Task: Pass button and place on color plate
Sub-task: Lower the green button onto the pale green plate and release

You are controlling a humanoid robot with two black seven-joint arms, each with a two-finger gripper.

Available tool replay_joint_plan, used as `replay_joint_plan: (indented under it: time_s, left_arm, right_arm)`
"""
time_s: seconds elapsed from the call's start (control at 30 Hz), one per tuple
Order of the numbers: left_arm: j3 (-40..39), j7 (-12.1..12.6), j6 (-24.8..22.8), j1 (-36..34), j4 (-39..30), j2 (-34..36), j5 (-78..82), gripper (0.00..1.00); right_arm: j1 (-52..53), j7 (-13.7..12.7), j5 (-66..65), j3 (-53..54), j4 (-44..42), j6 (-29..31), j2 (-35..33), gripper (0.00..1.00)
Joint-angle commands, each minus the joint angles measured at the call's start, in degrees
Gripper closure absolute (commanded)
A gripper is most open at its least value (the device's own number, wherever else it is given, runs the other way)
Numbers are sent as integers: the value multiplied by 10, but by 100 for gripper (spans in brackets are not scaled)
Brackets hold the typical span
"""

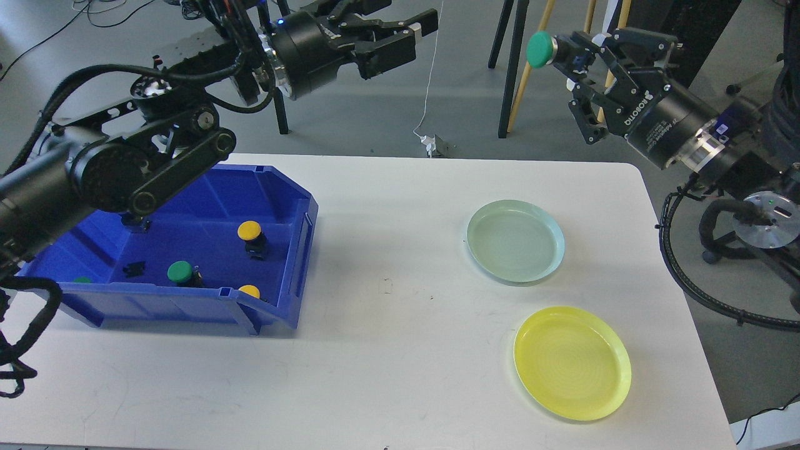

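Observation:
My right gripper (572, 53) is shut on a green button (537, 49) and holds it high beyond the table's far right edge, above and behind the pale green plate (515, 240). My left gripper (409, 34) is open and empty, high at the back, beyond the table's far edge, to the right of the blue bin (187, 300). The yellow plate (572, 361) lies near the front right. The bin holds a yellow button (250, 230), a green button (180, 270) and another yellow button (249, 290) by its front wall.
The white table (387, 350) carries the bin at left and both plates at right. A small black part (134, 269) lies in the bin. Chair legs and cables stand on the floor behind the table.

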Motion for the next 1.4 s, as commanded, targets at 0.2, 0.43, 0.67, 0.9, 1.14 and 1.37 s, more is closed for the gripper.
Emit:
replay_joint_plan:
  time_s: [0.2,0.43,0.67,0.9,1.14,1.37]
  left_arm:
    - [-5,-6,3,0,-9,58,-78,1]
    - [-12,-13,3,1,-11,58,-85,1]
    - [-12,-29,3,8,-11,65,-85,1]
    - [-11,-35,3,18,-11,80,-85,1]
    - [-4,-33,-12,38,-11,103,-87,1]
    - [-1,-25,-131,97,-28,180,-86,2]
  right_arm:
    - [-30,-11,-32,-102,-155,0,44,83]
    - [-26,-13,-37,-182,-241,-1,117,82]
    - [-22,-16,-70,-193,-312,-5,183,63]
    - [-11,-16,-75,-197,-355,-1,221,37]
    - [-8,-16,-75,-196,-347,-3,220,27]
    - [-2,-8,-73,-164,-325,-1,164,23]
